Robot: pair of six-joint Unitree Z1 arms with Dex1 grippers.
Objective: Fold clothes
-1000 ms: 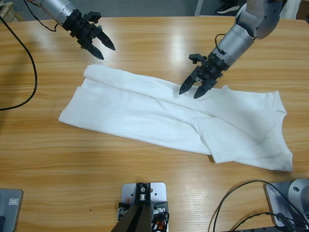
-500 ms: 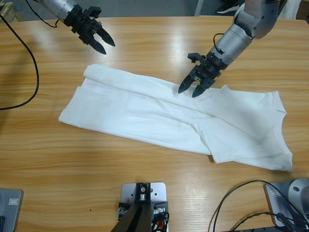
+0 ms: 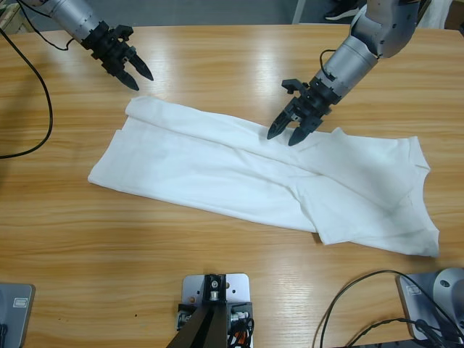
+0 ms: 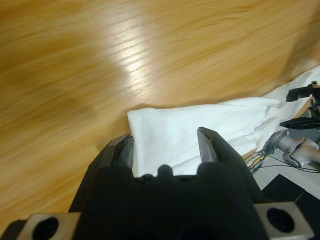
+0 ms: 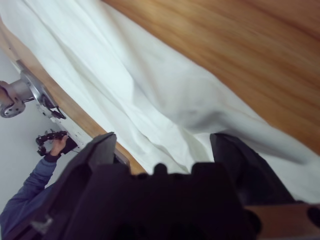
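Observation:
The clothes, one white T-shirt (image 3: 217,163), lie folded lengthwise in a long band slanting from upper left to lower right across the table. My left gripper (image 3: 135,73) hovers open above bare wood, just beyond the shirt's upper-left corner. In the left wrist view that corner of the T-shirt (image 4: 170,130) shows past my open left gripper (image 4: 165,142). My right gripper (image 3: 283,138) is open, with its tips down at the shirt's far edge near the middle. The right wrist view has white cloth (image 5: 150,95) under the open right gripper (image 5: 165,150), and nothing is held.
A black cable (image 3: 45,94) curves over the table's left end. More cables (image 3: 362,301) lie at the front right. A person's blue sleeve (image 5: 27,200) shows beyond the table in the right wrist view. Bare wood (image 3: 217,51) runs behind and in front of the shirt.
My left gripper has moved to the left and slightly down, toward the shirt's corner. The right gripper has hardly moved. The shirt lies as before.

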